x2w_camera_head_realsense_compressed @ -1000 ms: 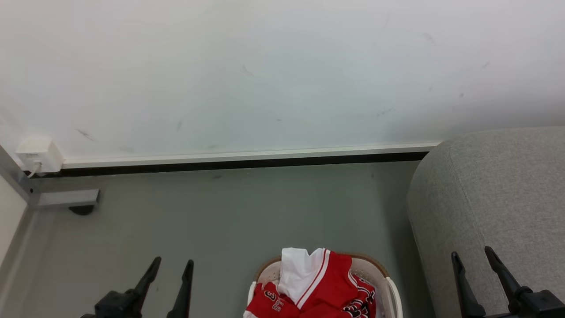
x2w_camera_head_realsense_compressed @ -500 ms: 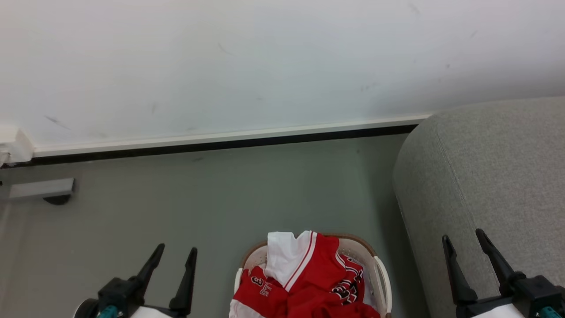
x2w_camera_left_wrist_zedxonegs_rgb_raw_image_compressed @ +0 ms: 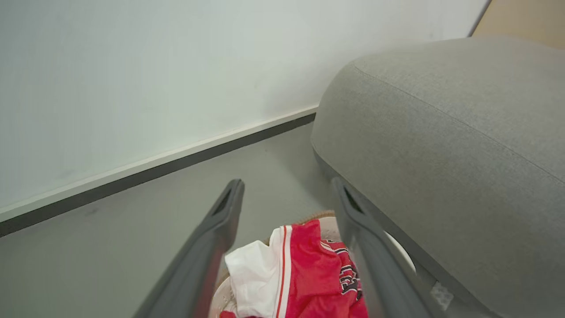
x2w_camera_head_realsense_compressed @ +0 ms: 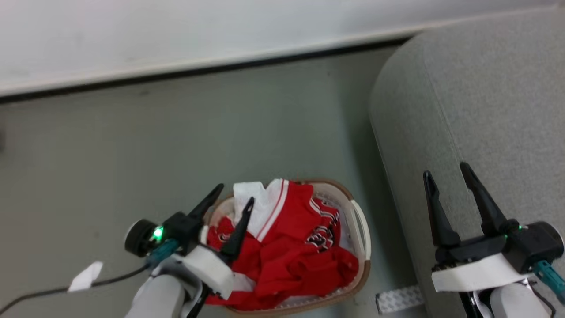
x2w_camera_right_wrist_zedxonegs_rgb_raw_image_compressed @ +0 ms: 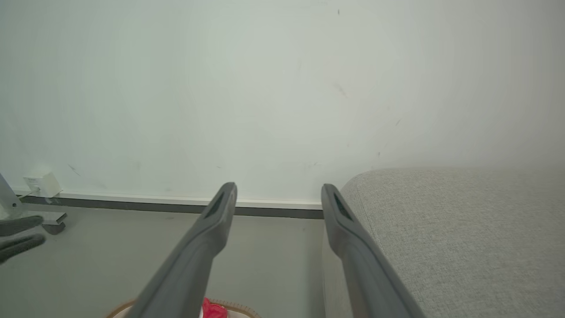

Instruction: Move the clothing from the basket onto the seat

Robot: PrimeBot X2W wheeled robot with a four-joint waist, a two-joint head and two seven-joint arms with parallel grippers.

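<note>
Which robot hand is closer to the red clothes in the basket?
Left. The left gripper hangs, fingers open, over the clothing at the left side of the basket. The right gripper is off to the side, over the grey seat.

A white skirting board [x2w_camera_right_wrist_zedxonegs_rgb_raw_image_compressed: 132, 198] with a dark strip beneath it foots a scuffed white wall [x2w_camera_right_wrist_zedxonegs_rgb_raw_image_compressed: 265, 88]; grey floor [x2w_camera_head_realsense_compressed: 176, 145] lies below it, a white socket box [x2w_camera_right_wrist_zedxonegs_rgb_raw_image_compressed: 41, 183] sits at its left end, and a grey metal foot [x2w_camera_right_wrist_zedxonegs_rgb_raw_image_compressed: 50, 218] rests just below that

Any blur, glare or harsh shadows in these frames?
Head view: mild motion blur, lettering on the clothing smeared, soft shadow on the floor beside the seat. Left wrist view: the left end effector soft near the lens. Right wrist view: even light, hazy towards the right edge, no glare.
</note>
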